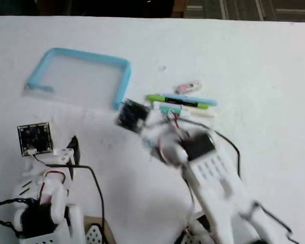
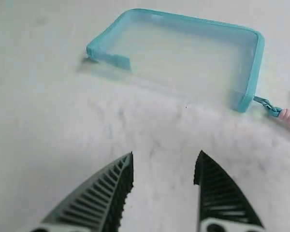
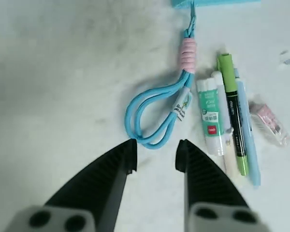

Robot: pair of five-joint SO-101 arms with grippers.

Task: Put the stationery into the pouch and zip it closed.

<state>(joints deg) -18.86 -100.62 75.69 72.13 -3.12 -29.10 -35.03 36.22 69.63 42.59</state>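
right now the left gripper [image 2: 165, 157] hangs over bare white table [image 1: 254, 61] with its two ribbed black fingers [image 2: 111, 186] spread well apart and nothing between them. straight ahead of its tips, with a stretch of tabletop between, the pouch [image 2: 183, 19] lies flat: a clear panel edged on all but the near side in turquoise zipper tape. from the pouch corner farthest from this gripper's line a zipper pull runs out to a pink coil [image 2: 287, 116].

over at the other arm, the right gripper [image 3: 157, 145] is also parted, by a narrower gap, and has hold of nothing. directly in front of its fingertips lies the blue wrist strap [image 3: 154, 116], a doubled cord loop whose near bend sits just at the mouth of the gap; whether it touches either finger cannot be told. the strap leads away from the tips through the pink coil to the pouch corner.

beside the strap, ahead of this gripper and on the side away from the left arm, the stationery lies on the table outside the pouch, roughly parallel and packed close: a glue stick [image 3: 210, 116] nearest the loop, then a green highlighter [image 3: 232, 106], then a blue pen [image 3: 246, 130]. a small pink eraser [image 3: 268, 123] in a clear wrapper lies a little apart beyond the pen.
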